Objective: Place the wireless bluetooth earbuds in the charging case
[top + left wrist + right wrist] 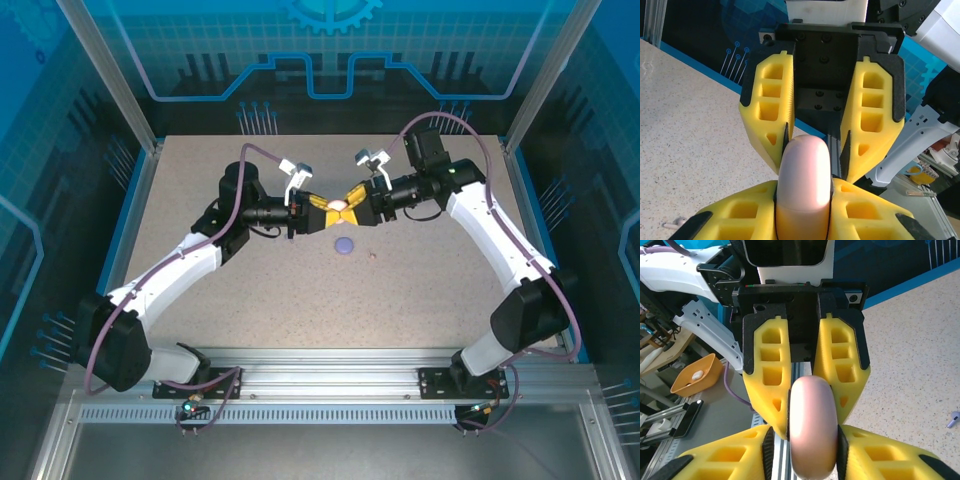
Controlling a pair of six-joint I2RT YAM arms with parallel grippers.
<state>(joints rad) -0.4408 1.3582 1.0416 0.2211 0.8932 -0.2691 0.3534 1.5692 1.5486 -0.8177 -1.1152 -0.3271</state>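
My left pincer (328,204) grips pink case (339,205) midair, my right pincer (352,202) slightly open around it; smooth and round, it could slip my one hold, drop to worktop (250,290)

The left gripper (322,206) and right gripper (353,203), a pink case (338,205) between them, block the centre. A purple case (345,246) lies just below. The table (450,300) is open at lower left and lower right.

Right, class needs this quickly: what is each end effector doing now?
Left end effector: closed on the pink case.
Right end effector: open, loosely straddling that case.
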